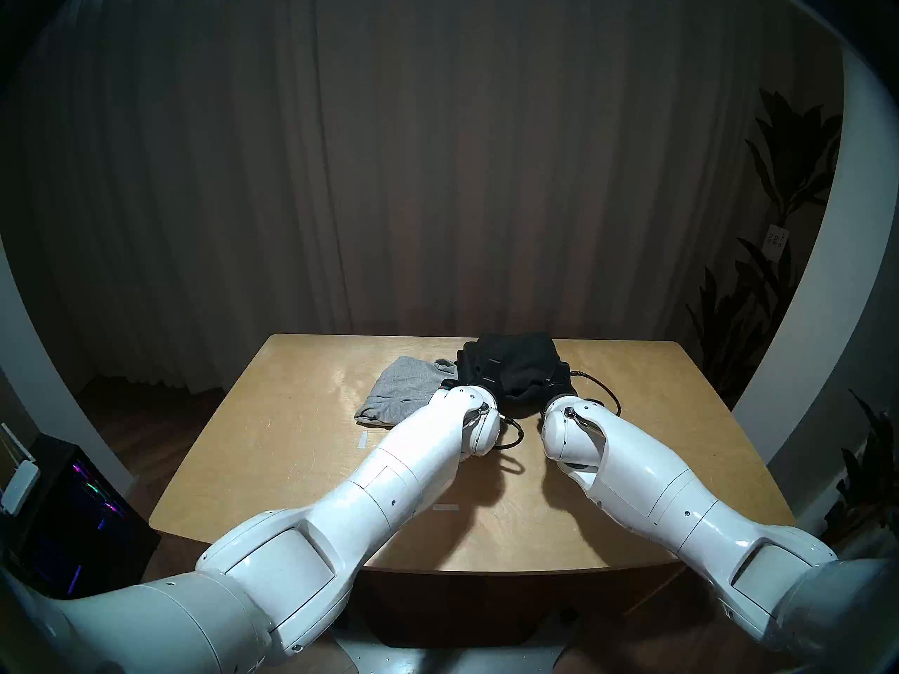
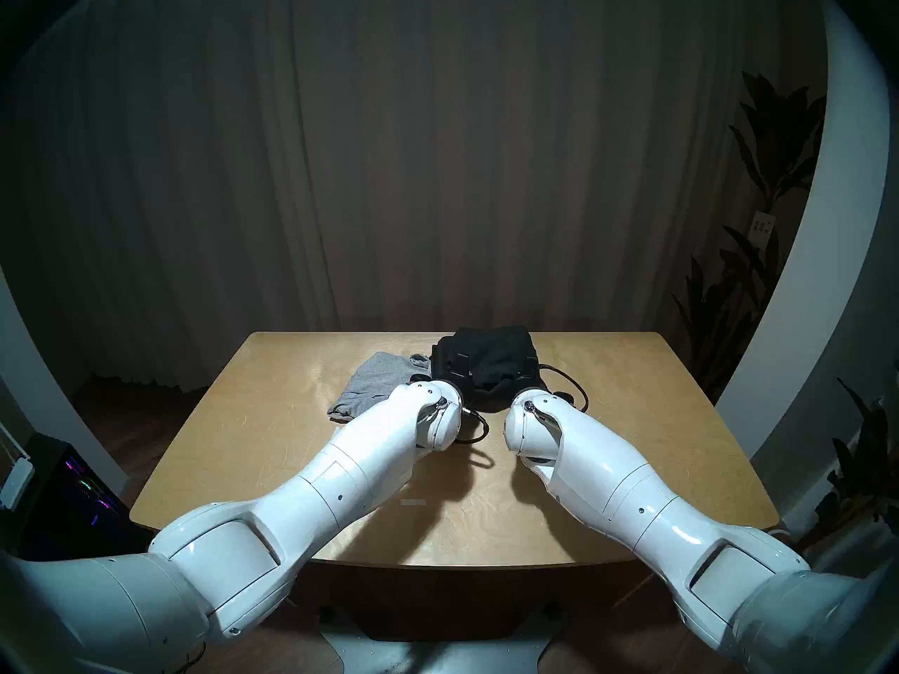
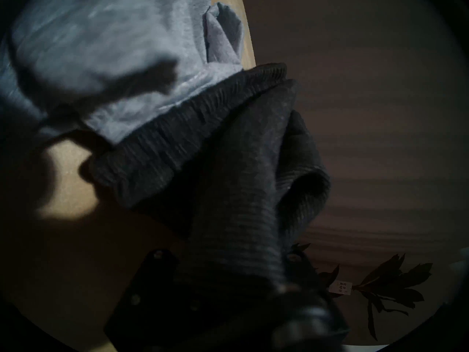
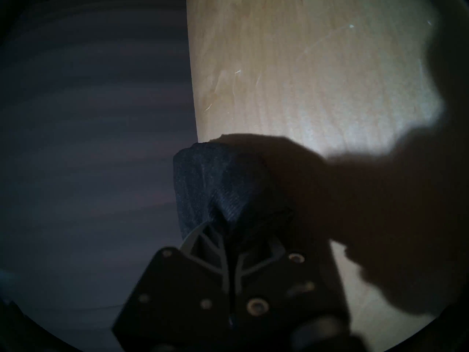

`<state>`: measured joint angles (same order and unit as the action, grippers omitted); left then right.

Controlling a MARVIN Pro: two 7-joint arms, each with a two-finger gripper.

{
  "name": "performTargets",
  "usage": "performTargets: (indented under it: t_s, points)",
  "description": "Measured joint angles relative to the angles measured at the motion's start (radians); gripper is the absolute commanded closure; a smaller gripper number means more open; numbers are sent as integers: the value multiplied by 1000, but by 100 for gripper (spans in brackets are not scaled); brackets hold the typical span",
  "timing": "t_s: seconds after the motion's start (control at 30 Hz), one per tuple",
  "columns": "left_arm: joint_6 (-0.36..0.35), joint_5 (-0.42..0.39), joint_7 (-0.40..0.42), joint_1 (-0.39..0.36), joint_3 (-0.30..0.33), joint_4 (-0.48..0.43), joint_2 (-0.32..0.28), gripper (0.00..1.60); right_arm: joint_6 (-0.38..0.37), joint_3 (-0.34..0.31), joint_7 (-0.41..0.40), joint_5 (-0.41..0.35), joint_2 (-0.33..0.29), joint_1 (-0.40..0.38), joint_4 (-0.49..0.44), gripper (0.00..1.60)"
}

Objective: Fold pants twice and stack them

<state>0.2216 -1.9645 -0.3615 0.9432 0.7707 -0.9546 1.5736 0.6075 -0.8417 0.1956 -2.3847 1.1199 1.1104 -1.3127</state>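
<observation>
I have both arms reached out side by side over the wooden counter (image 1: 272,430), toward its far edge. The black shorts (image 1: 515,362) sit there in a bunched heap, right of centre at the far side, and both grippers are buried in the near side of that heap.

From the left wrist camera, the left gripper (image 3: 228,275) has its fingers pinched together on a ribbed fold of the black shorts (image 3: 228,166); the cloth rises from between the finger bases and drapes away toward the counter edge. The ribbed waistband runs diagonally across that view, lying over the edge of the grey shorts (image 3: 106,51).

From the right wrist camera, the right gripper (image 4: 229,244) is likewise clamped on the black shorts (image 4: 210,181), with a puckered wad of dark fabric pushed up just past the fingers (image 4: 203,244), which meet along a narrow line. The wad sits at the far edge of the counter (image 4: 291,64), with the curtain beyond it.

In the head views the grey shorts (image 1: 404,386) lie flat and loosely folded just left of the black heap, touching it at their far right corner, partly hidden by my left forearm. Two short strips of pale tape (image 1: 445,507) lie on the counter nearer to me, one close to the grey shorts, the other well apart from both garments. A black cable (image 1: 598,391) loops beside the right wrist.
</observation>
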Motion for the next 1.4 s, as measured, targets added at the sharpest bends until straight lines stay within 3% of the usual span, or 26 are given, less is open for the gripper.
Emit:
performTargets:
  t_s: [0.53, 1.4]
  points:
    - [-17, 17, 3, -65, 37, -13, 3, 160, 1, -39, -13, 5, 3, -27, -39, 160]
    - [-19, 65, 18, -204, 73, 98, 21, 160, -1, -68, -26, 8, 90, -138, 12, 160]
